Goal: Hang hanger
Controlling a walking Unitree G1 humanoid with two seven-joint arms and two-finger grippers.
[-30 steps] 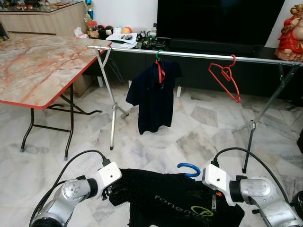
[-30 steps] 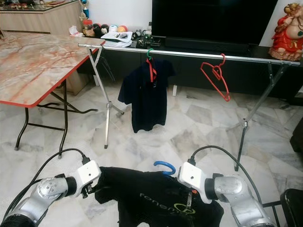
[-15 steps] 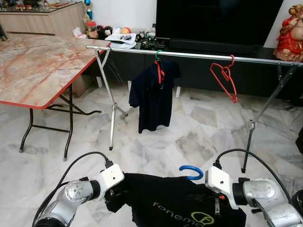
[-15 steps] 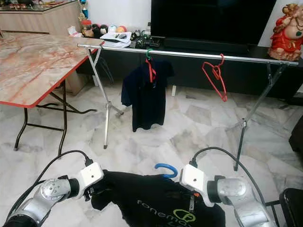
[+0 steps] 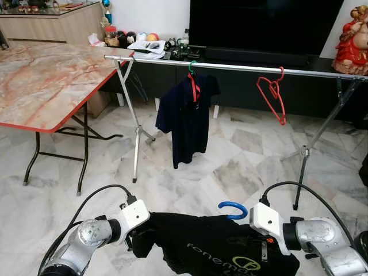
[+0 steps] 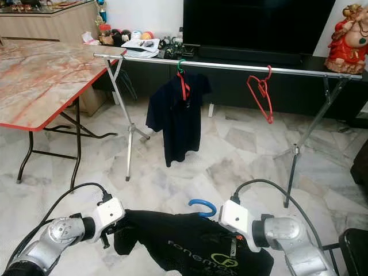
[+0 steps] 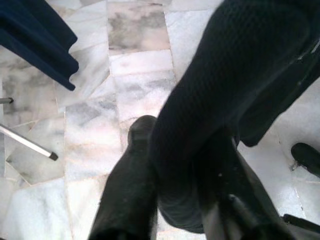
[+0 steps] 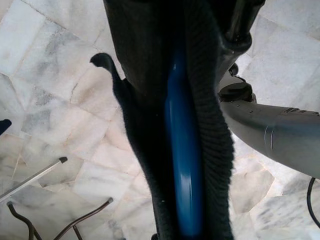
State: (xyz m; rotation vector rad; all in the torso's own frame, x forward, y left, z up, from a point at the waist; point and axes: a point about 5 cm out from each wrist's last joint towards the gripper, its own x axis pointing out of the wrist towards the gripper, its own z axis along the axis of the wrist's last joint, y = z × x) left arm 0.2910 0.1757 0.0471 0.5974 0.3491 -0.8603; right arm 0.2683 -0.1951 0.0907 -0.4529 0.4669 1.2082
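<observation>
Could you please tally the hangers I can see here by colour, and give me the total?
Blue hanger, in the black shirt held by the left gripper and right gripper: 1
Green hanger, carrying the navy shirt on the rail: 1
Red hanger, bare on the rail: 1
Dark hanger, bare at the rail's left end: 1
Total: 4

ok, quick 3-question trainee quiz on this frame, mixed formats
1. True or false: the red hanger on the rail carries a shirt.
2. Multiple choice: the blue hanger hook sticks out of A) the black shirt held by both grippers, B) the navy shirt on the rail, C) the marble table.
3. Fill in: the left gripper is shut on the ____.

Key: 1 false; 2 A; 3 black shirt.
</observation>
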